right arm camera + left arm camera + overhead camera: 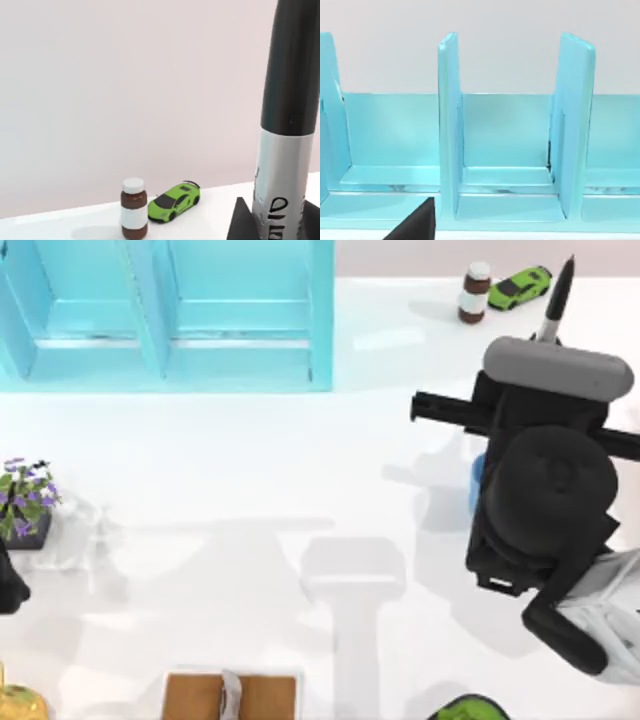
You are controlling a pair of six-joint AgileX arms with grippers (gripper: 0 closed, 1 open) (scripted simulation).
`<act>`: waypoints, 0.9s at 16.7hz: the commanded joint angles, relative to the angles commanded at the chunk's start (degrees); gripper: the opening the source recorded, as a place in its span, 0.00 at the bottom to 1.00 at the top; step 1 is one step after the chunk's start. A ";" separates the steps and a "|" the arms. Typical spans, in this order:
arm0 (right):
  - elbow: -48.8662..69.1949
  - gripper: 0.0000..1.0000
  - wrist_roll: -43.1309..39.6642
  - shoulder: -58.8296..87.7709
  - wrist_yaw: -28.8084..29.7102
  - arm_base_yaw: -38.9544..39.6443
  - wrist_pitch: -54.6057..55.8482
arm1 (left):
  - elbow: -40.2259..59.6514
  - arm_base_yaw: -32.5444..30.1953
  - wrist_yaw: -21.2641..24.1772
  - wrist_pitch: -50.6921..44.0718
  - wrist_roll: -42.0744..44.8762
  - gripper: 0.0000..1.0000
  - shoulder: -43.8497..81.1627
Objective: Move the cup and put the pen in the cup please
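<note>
Holding the pen [287, 150] upright in your clamped right gripper [272, 222], you're needing to lower it into the cup [476, 483]; left arm parked.

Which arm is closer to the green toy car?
Right. The right gripper holds the pen just below the green toy car; the left arm sits at the table's far left edge.

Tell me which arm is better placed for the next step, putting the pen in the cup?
The right. Its gripper already holds the pen upright at the table's right side, and the cup peeks out just beneath that arm. The left arm sits parked at the table's left edge, far from both.
</note>
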 joint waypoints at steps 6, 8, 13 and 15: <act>0.44 0.08 0.29 0.91 -0.91 -0.93 0.51 | 0.00 0.00 0.00 0.00 0.00 1.00 0.00; 0.44 0.23 0.29 0.91 -0.91 -0.93 0.51 | 0.00 0.00 0.00 0.00 0.00 1.00 0.00; 0.44 0.60 0.29 0.91 -0.91 -0.93 0.51 | 0.00 0.00 0.00 0.00 0.00 1.00 0.00; 0.44 0.75 0.29 0.91 -0.91 -0.93 0.51 | 0.00 0.00 0.00 0.00 0.00 1.00 0.00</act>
